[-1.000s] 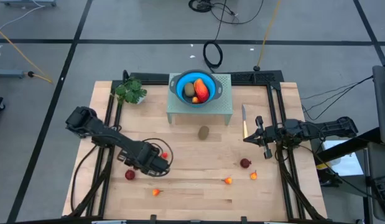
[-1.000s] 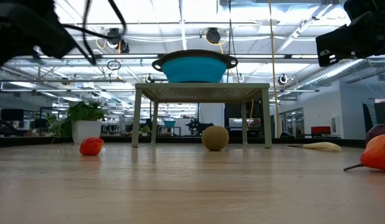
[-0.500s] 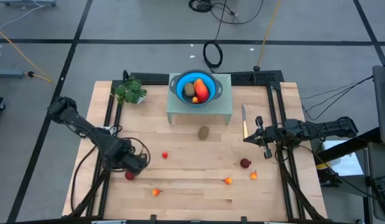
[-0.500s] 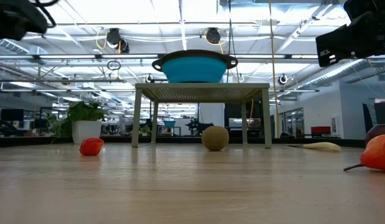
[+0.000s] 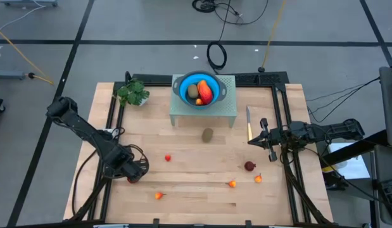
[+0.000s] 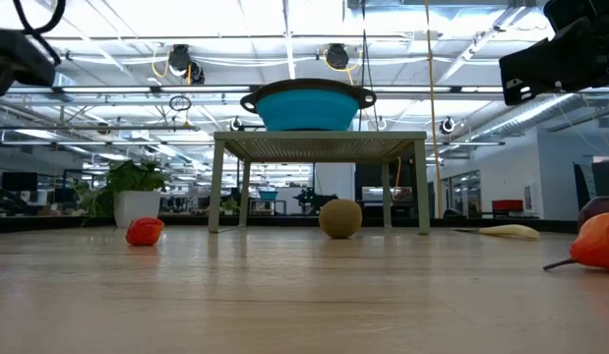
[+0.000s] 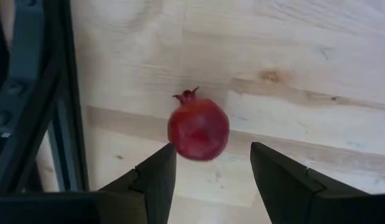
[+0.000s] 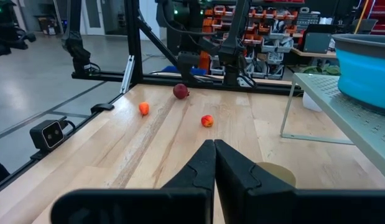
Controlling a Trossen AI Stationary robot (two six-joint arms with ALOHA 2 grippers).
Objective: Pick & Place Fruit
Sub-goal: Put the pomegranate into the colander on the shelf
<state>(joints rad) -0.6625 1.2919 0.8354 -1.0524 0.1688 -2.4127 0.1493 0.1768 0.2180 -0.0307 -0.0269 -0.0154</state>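
Note:
A dark red round fruit lies on the wooden table near its left edge. My left gripper hangs over it, pointing down and open, one finger on either side and clear of it; in the high view the gripper covers most of the fruit. A blue bowl on a grey stand holds a brown kiwi and a longer orange-red piece. Another kiwi, a second dark red fruit and small orange-red pieces lie on the table. My right gripper waits shut at the right edge.
A green leafy bunch sits at the far left corner. A yellow-handled knife lies in front of the right gripper. Black frame rails run along the table's left and right sides. More tiny orange-red pieces lie near the front.
My left gripper has gone toward the table's left edge and rolled about its own axis. It now hangs over the dark red fruit at the left, still open. The fruit has not moved.

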